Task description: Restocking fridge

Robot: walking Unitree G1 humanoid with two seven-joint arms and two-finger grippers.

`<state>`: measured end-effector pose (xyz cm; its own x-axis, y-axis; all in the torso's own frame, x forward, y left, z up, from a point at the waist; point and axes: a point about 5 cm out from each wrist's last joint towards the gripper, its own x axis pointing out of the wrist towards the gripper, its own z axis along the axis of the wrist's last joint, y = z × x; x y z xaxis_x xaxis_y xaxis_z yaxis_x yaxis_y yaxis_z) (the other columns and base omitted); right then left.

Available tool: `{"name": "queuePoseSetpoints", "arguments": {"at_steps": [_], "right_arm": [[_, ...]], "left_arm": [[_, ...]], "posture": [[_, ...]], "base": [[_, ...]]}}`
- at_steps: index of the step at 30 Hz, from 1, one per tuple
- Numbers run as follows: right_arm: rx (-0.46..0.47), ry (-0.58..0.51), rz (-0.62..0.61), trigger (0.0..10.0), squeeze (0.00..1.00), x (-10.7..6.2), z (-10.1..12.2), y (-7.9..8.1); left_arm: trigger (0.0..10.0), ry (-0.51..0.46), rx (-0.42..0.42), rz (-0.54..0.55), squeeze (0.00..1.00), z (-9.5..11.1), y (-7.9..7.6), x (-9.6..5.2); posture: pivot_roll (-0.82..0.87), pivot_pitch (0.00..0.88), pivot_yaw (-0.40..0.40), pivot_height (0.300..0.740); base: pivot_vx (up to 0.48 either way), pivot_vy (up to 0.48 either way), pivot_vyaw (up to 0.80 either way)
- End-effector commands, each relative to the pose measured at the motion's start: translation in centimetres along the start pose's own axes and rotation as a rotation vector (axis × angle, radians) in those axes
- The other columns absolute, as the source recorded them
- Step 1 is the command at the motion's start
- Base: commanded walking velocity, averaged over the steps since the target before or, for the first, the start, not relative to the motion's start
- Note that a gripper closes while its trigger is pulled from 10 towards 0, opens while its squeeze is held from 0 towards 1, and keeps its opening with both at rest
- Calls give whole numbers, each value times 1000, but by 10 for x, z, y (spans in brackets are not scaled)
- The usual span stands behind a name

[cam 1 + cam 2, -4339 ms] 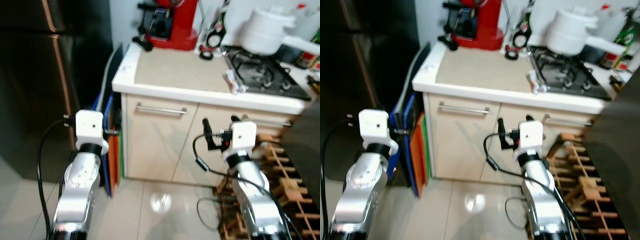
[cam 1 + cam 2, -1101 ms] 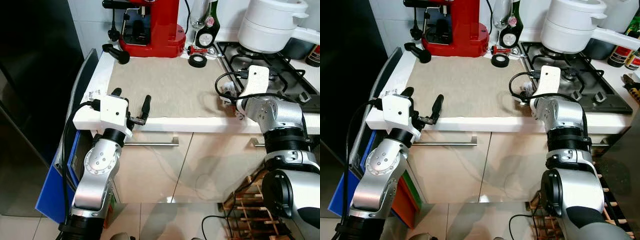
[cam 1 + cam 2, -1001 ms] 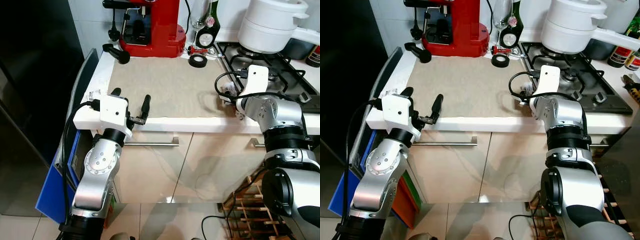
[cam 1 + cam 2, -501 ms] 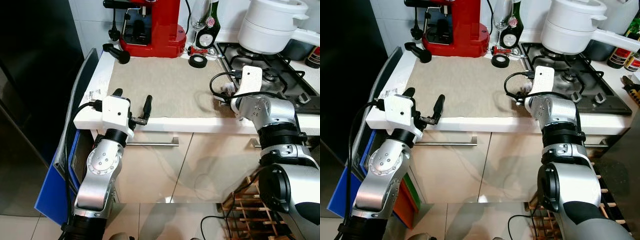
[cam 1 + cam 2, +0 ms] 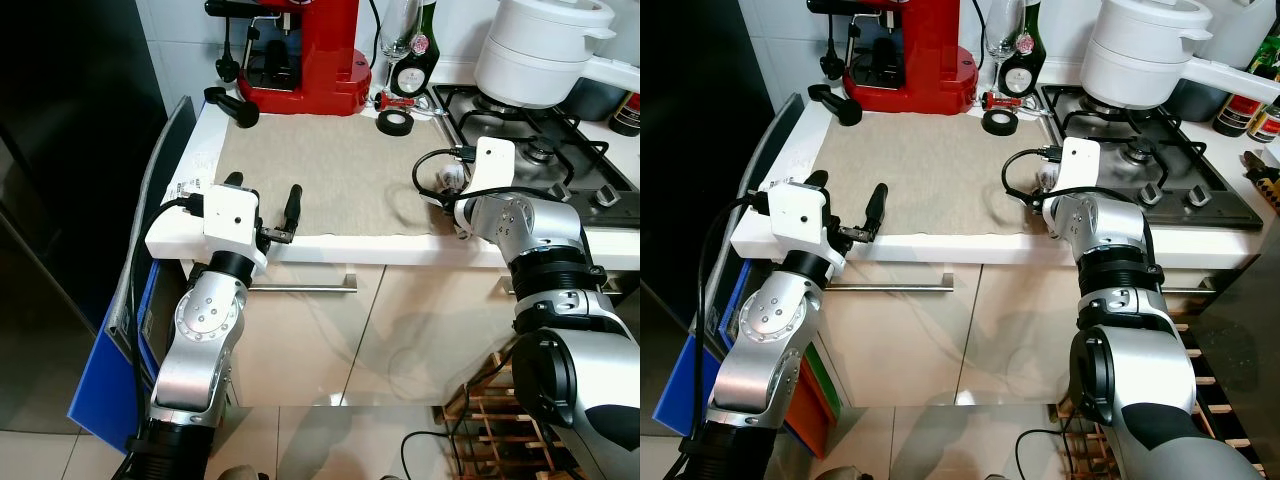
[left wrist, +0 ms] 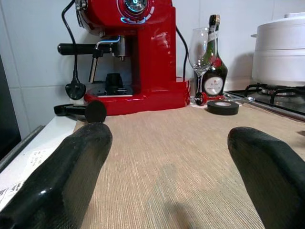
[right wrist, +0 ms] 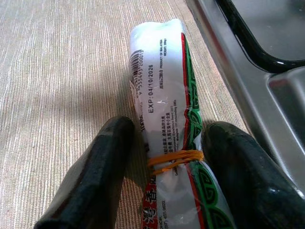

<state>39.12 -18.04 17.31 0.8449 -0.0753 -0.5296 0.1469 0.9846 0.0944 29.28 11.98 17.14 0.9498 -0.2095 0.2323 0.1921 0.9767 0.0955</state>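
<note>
White rolled packet (image 7: 167,124) lies between right hand's (image 7: 174,164) black fingers.

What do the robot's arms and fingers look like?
Both arms are shiny silver with round joints and black rings. Each wrist carries a white box with a black cable looping out. The left gripper has two long black fingers with rounded tips; so does the right gripper.
</note>
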Motion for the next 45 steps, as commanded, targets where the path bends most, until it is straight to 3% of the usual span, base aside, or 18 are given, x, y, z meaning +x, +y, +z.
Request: {"name": "queuePoseSetpoints", "arguments": {"at_steps": [1,5,6,13,15,16,17,19,21,24,25,26,32,33,37,45], "right_arm": [[10,16,4,0,0,1,-4,1],[-19,-57,-10,0,0,-1,3,2],[-64,-168,-47,0,0,-4,14,0],[-112,-360,-72,0,0,-14,32,4],[-89,-499,-60,0,0,-22,42,6],[-109,-694,-81,0,0,-39,58,7],[-109,-694,-81,0,0,-39,58,7],[-170,-850,-90,0,0,-54,71,11],[-194,-901,-78,0,0,-60,74,17],[-205,-890,-71,0,0,-60,70,22],[-201,-879,-76,3137,0,-59,67,23],[-198,-829,-84,10000,0,-54,61,22],[-118,-640,-173,10000,0,-32,44,3],[-93,-620,-175,10000,1000,-31,43,1],[8,-498,-188,10000,1000,-22,37,-7],[-52,-568,-167,10000,1000,-30,52,1]], "left_arm": [[10000,2,5,2,0,0,0,2],[10000,6,6,3,0,-1,1,2],[10000,7,7,4,0,-1,1,2],[10000,8,6,4,0,-1,1,2],[10000,8,7,3,0,-2,1,2],[10000,9,8,3,0,-2,1,2],[10000,9,8,3,0,-2,1,2],[10000,10,9,3,0,-2,1,3],[10000,11,10,4,0,-2,1,3],[10000,11,11,3,0,-3,1,3],[10000,11,11,3,0,-3,1,3],[10000,11,11,2,0,-3,0,4],[10000,12,12,4,0,-3,0,3],[10000,12,13,3,0,-3,0,3],[10000,11,19,-1,0,-2,1,3],[10000,11,19,1,0,-3,0,3]], "posture": [[-25,0,-52,732],[-26,0,-52,732],[-26,0,-52,732],[-26,0,-50,732],[-26,0,-49,732],[-25,0,-48,732],[-25,0,-48,732],[-25,0,-47,732],[-27,0,-46,732],[-29,0,-46,732],[-30,0,-46,732],[-28,0,-47,732],[-25,0,-45,732],[-25,0,-45,732],[-24,0,-46,732],[-21,0,-51,732]], "base": [[0,0,0],[0,0,0],[0,0,0],[0,0,0],[0,0,0],[0,0,0],[0,0,0],[0,0,0],[0,0,0],[0,0,0],[0,0,0],[0,0,0],[0,0,0],[0,0,0],[0,0,0],[0,0,0]]}}
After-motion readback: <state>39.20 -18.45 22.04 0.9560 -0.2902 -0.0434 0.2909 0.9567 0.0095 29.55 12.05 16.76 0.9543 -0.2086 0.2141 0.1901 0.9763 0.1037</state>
